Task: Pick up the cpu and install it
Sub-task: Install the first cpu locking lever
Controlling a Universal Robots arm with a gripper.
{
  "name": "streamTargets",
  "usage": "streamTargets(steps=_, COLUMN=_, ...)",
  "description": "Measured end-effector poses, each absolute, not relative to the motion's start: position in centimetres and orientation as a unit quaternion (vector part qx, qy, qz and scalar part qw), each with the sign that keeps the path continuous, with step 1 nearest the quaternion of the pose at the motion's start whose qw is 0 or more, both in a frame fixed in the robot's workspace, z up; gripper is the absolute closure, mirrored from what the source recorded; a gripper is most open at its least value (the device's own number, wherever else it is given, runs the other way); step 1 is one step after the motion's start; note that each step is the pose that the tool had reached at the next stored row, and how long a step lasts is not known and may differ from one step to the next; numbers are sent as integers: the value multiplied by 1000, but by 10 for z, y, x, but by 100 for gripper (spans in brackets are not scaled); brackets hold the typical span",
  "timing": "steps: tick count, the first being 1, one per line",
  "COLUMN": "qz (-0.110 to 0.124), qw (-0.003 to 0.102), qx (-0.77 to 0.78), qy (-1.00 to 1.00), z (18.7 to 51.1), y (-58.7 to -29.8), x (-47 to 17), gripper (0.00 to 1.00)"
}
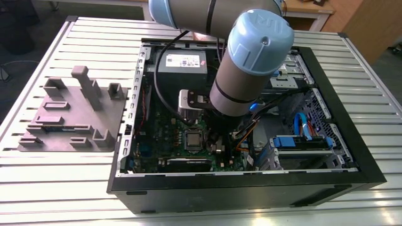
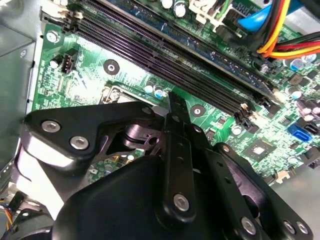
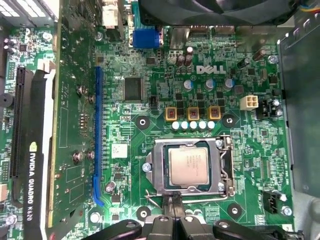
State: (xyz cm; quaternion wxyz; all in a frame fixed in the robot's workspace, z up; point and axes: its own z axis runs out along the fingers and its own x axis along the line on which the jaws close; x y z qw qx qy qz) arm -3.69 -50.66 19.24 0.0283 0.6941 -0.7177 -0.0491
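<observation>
- The cpu (image 3: 188,167) lies flat inside the metal-framed socket (image 3: 226,170) on the green motherboard (image 3: 150,130), silver top facing up, as the first wrist view shows. In the exterior view the cpu (image 1: 193,139) appears as a small grey square near the middle of the board, just below the arm.
- The socket frame surrounds the cpu on all sides; a thin lever runs along one side of the frame.
- The gripper (image 3: 176,210) hangs just beside one edge of the socket, its fingertips (image 3: 171,205) pressed together with no gap and nothing between them. The tips are close to the socket frame but apart from the cpu.
- In the second wrist view the gripper (image 2: 176,107) shows its black linkage over the board, with the finger (image 2: 177,115) pointing toward the memory slots (image 2: 165,55).
- A graphics card (image 3: 35,150) stands in a slot well apart from the socket; a blue slot (image 3: 97,145) runs between them.
- The open computer case (image 1: 245,188) rests on a slatted metal table (image 1: 56,188). A grey fixture block (image 1: 72,117) sits on the table on the exterior view's left of the case.
</observation>
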Motion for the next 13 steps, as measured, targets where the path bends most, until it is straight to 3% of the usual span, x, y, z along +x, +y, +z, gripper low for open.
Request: streamTargets(steps=13, qz=-50, qw=28, qx=695, qy=-717, z=217, y=-507, x=-37, gripper=90)
